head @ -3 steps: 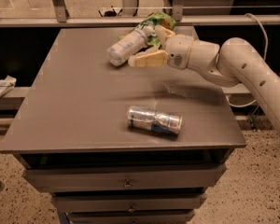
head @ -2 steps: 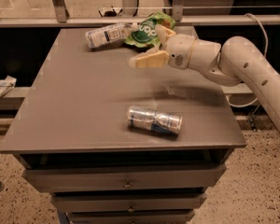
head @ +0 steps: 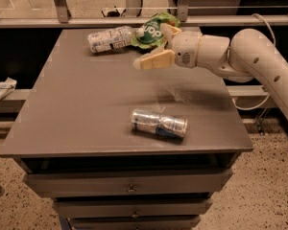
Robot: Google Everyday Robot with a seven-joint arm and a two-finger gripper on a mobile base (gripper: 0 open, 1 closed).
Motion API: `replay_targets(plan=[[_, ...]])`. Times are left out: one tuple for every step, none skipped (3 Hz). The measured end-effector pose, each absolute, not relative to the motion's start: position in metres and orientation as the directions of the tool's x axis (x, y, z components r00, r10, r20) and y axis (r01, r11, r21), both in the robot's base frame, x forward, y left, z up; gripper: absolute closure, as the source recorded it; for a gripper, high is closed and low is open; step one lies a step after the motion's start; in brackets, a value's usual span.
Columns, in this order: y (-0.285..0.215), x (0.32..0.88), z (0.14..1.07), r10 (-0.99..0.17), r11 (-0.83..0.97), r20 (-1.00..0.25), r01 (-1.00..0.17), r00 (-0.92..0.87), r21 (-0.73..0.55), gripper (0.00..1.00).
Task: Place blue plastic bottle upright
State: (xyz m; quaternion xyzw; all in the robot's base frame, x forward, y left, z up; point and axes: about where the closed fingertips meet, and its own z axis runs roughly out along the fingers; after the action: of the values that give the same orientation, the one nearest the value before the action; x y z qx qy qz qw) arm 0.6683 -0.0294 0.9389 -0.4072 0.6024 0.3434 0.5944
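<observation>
A shiny can (head: pixel 159 123) lies on its side on the grey tabletop (head: pixel 77 109), toward five o'clock from its middle. A green pouch (head: pixel 149 32) sits at the twelve o'clock edge, the hand (head: pixel 151 45) just over it. Below are drawers (head: pixel 129 182). A crumpled white wrapper (head: pixel 1 89) lies off the tabletop at nine o'clock.

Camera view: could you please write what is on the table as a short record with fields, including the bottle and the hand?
bottle: blue plastic bottle, lying on its side at the far edge
hand: hand, open, right of the bottle, not touching it
pouch: green snack pouch, next to the bottle
can: metal can, on its side, near the front
surface: grey table
task state: bottle not yet upright
</observation>
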Motion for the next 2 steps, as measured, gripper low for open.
replay_targets(plan=[[-0.026,0.670,0.950,-0.206,0.433,-0.978,-0.896,0.011,-0.101,0.00],[-0.019,0.681,0.960,-0.349,0.432,-0.936,-0.893,-0.040,-0.123,0.00]])
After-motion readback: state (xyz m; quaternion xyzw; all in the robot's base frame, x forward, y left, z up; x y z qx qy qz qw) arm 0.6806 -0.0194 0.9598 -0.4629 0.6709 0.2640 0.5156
